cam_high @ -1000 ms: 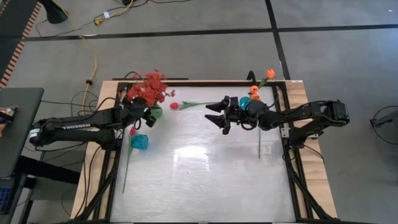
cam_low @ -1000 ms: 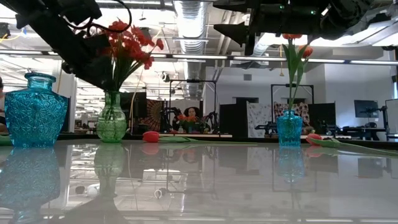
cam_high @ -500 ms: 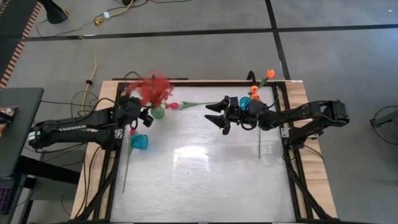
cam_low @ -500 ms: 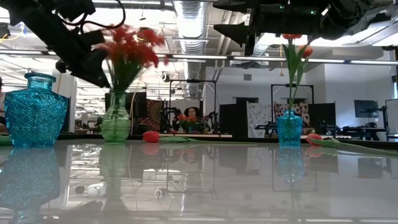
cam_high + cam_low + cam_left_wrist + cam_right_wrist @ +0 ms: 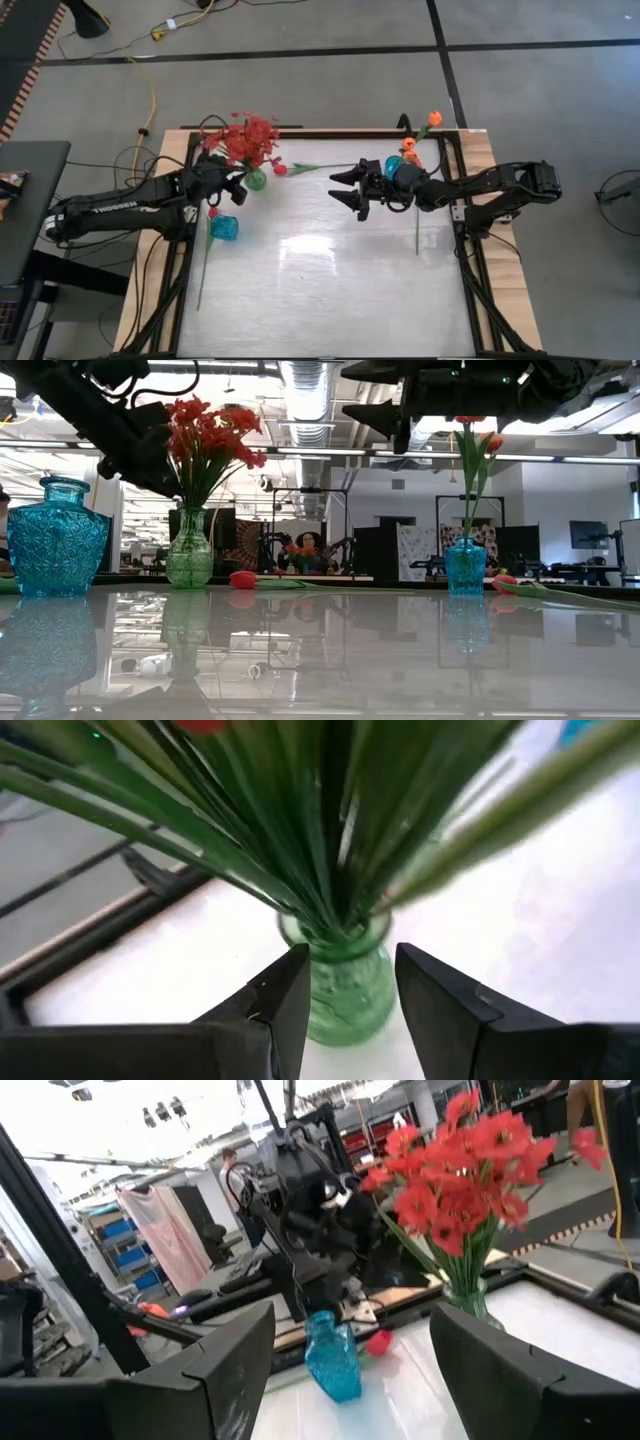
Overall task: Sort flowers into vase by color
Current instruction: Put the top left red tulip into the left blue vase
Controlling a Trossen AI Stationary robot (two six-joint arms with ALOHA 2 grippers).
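On the table (image 5: 330,290) — three vases (image 5: 189,549), two blue.

Bright, even overhead light; broad glare patch on glossy tabletop (image 5: 320,255). Low view: mirror reflections on table. Left wrist view: green stems (image 5: 330,830) blurred, out of focus. Right wrist view: background overexposed.

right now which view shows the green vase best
The low view: the green vase stands whole in profile, red sprays upright in it. The high view shows only its top; the left wrist view, its neck between the left gripper's fingers.
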